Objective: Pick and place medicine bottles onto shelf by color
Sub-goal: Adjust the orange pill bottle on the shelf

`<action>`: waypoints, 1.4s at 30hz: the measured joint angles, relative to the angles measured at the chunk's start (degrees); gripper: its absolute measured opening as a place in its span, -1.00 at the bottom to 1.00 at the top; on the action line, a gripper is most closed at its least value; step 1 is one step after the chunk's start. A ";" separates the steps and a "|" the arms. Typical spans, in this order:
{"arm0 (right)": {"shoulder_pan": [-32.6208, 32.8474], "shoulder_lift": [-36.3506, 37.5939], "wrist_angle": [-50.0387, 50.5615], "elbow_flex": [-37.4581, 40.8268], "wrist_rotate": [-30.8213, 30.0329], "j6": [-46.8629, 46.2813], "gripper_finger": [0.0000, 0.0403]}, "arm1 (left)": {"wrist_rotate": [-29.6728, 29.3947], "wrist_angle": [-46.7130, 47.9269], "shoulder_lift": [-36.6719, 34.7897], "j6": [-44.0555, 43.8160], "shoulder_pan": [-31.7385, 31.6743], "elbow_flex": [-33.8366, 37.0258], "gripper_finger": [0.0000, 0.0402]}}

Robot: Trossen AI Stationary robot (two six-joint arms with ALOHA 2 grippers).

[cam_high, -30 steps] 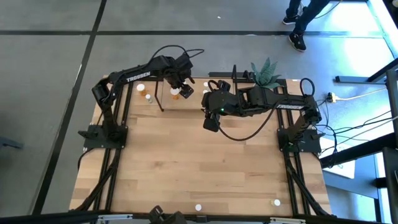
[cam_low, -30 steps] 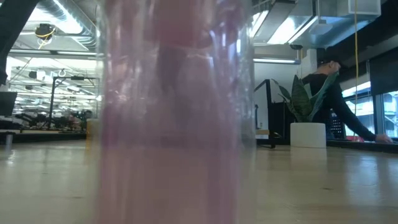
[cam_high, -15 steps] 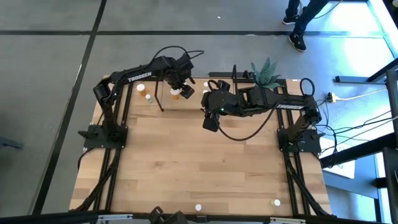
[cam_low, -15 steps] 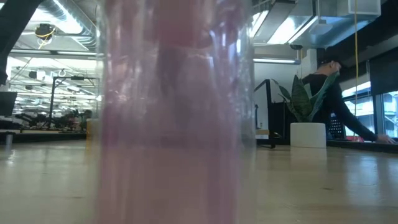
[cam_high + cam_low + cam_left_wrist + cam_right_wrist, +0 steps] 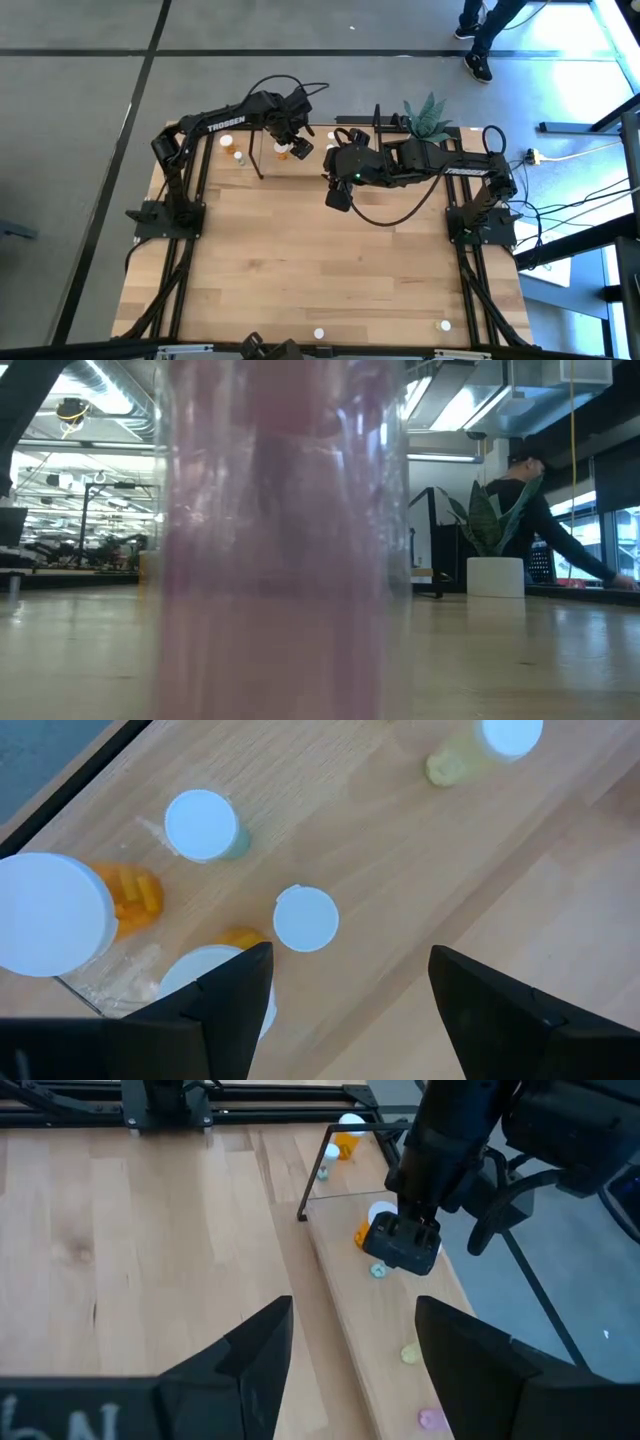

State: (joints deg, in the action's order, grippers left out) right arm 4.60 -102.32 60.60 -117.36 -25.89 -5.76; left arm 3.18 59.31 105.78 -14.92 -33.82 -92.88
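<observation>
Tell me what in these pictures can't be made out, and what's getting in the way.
- Low view: a blurred pink bottle right against the lens hides the middle of the table; only part of one arm shows.
- High view: the left gripper covers the bottles beneath it on the shelf; bottle colours there are too small to tell.
- Left wrist view: two orange bottles are cut off by the edge and the near finger.
- Right wrist view: the shelf's near end runs off the edge.

Bright daylight glaring across the floor at the high view's top right, ceiling lights glowing in the low view, a pink bottle (image 5: 280,540) blurring hugely against that lens, wrist views staying evenly lit
</observation>
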 joint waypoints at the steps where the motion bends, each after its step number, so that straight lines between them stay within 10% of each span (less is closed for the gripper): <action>1: 0.00 0.01 -0.14 0.00 0.00 0.00 0.06 | -0.02 0.00 0.00 -0.02 0.00 0.00 0.30; 42: 0.02 -0.01 -1.44 0.00 -0.02 0.02 0.06 | -2.67 1.19 1.55 -1.20 0.35 0.07 0.30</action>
State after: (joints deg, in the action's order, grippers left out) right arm 4.62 -102.32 59.16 -117.36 -25.91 -5.74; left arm 0.51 60.50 107.33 -16.12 -33.47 -92.82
